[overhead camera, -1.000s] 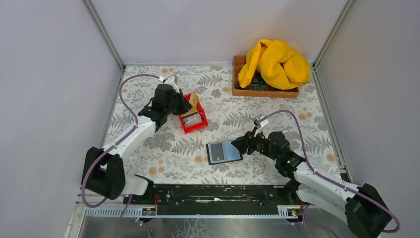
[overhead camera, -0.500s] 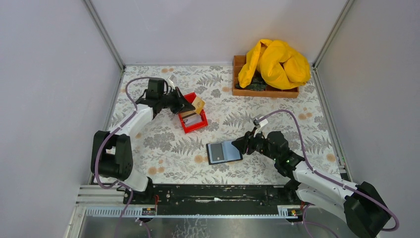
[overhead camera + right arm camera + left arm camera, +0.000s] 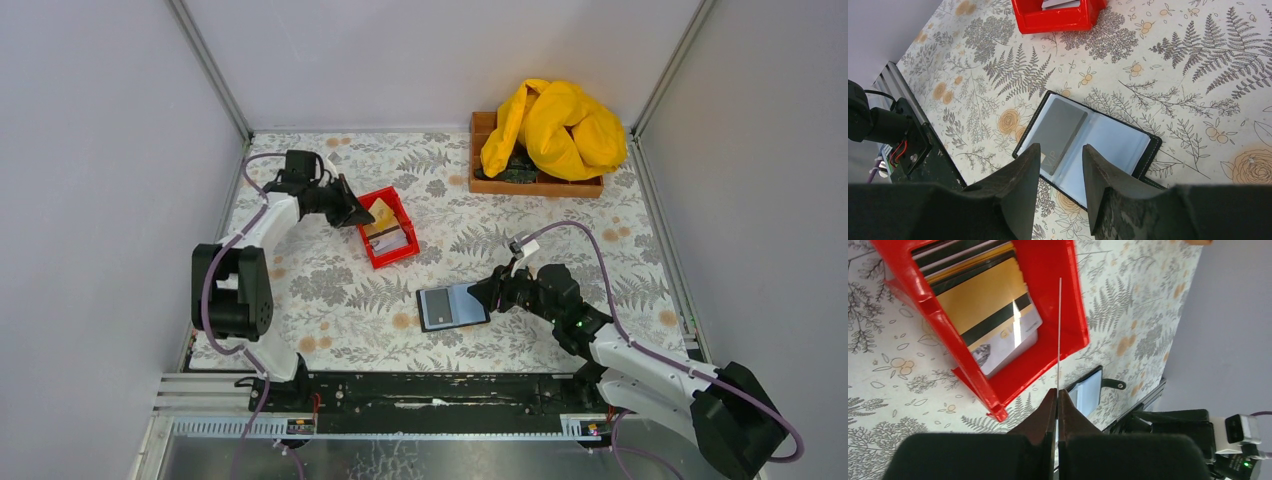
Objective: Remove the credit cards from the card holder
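Note:
The card holder (image 3: 452,306) lies open on the table, black with grey-blue inner faces. A grey credit card (image 3: 1060,131) sits in its left pocket. My right gripper (image 3: 1060,150) is open and hovers over the holder's right edge; it also shows in the top view (image 3: 482,293). My left gripper (image 3: 1058,392) is shut on a thin card (image 3: 1059,330), seen edge-on, held over the red bin (image 3: 1048,270). In the top view this gripper (image 3: 352,212) is at the bin's left rim. Several cards lie in the bin, a gold striped one (image 3: 983,305) on top.
A brown wooden tray (image 3: 487,184) holding a yellow cloth (image 3: 555,125) stands at the back right. The red bin (image 3: 395,245) is left of centre. Grey walls close the left, back and right sides. A black rail (image 3: 430,390) runs along the near edge.
My left arm has swung back and to the left, carrying the card to the bin's left rim and lower over it. The right arm and the card holder have not moved.

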`<move>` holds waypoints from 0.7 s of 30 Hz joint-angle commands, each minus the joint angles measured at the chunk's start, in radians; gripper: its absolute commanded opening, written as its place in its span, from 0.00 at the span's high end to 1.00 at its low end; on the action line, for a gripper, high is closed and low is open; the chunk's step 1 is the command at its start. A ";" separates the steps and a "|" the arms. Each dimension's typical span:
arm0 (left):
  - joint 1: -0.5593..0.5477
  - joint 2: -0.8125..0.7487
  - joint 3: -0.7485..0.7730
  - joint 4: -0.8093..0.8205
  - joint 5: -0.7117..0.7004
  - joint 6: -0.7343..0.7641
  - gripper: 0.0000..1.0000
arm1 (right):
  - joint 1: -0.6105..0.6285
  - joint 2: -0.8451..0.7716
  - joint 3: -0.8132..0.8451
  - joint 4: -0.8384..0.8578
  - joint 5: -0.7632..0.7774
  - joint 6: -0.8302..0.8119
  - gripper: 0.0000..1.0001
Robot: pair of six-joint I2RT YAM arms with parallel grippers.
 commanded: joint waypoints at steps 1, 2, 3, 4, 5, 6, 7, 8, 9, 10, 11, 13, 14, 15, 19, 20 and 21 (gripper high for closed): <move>0.017 0.050 0.038 -0.087 0.039 0.070 1.00 | -0.009 0.005 0.012 0.039 0.024 -0.014 0.57; 0.020 0.056 0.042 -0.090 0.042 0.077 1.00 | -0.009 0.005 0.012 0.038 0.024 -0.014 0.57; 0.022 0.065 0.051 -0.101 0.042 0.085 1.00 | -0.009 0.004 0.012 0.037 0.024 -0.014 0.57; 0.023 0.077 0.061 -0.113 0.041 0.093 1.00 | -0.009 0.005 0.012 0.037 0.024 -0.014 0.57; 0.024 0.086 0.074 -0.129 0.041 0.097 1.00 | -0.009 0.005 0.012 0.037 0.024 -0.015 0.57; 0.026 0.097 0.086 -0.136 0.043 0.101 1.00 | -0.009 0.006 0.013 0.037 0.024 -0.014 0.57; 0.025 0.105 0.098 -0.138 0.051 0.102 1.00 | -0.009 0.007 0.012 0.037 0.024 -0.014 0.57; 0.025 0.113 0.106 -0.139 0.066 0.103 1.00 | -0.009 0.008 0.013 0.037 0.024 -0.014 0.57; 0.025 0.122 0.112 -0.139 0.077 0.106 1.00 | -0.009 0.009 0.013 0.037 0.024 -0.014 0.57; 0.026 0.128 0.120 -0.139 0.089 0.108 1.00 | -0.009 0.011 0.013 0.038 0.024 -0.015 0.57; 0.026 0.136 0.125 -0.139 0.095 0.110 1.00 | -0.009 0.013 0.013 0.039 0.024 -0.015 0.57; 0.027 0.151 0.136 -0.139 0.107 0.110 1.00 | -0.009 0.016 0.015 0.039 0.024 -0.015 0.57; 0.026 0.160 0.139 -0.139 0.117 0.110 1.00 | -0.009 0.018 0.015 0.039 0.024 -0.014 0.57; 0.026 0.168 0.143 -0.142 0.126 0.113 1.00 | -0.009 0.018 0.015 0.039 0.024 -0.014 0.57; 0.026 0.187 0.149 -0.152 0.112 0.114 1.00 | -0.009 0.012 0.014 0.035 0.029 -0.015 0.57; 0.026 0.194 0.154 -0.158 0.113 0.115 1.00 | -0.009 0.012 0.012 0.037 0.030 -0.016 0.57; 0.025 0.200 0.158 -0.163 0.113 0.114 1.00 | -0.009 0.013 0.013 0.036 0.029 -0.016 0.57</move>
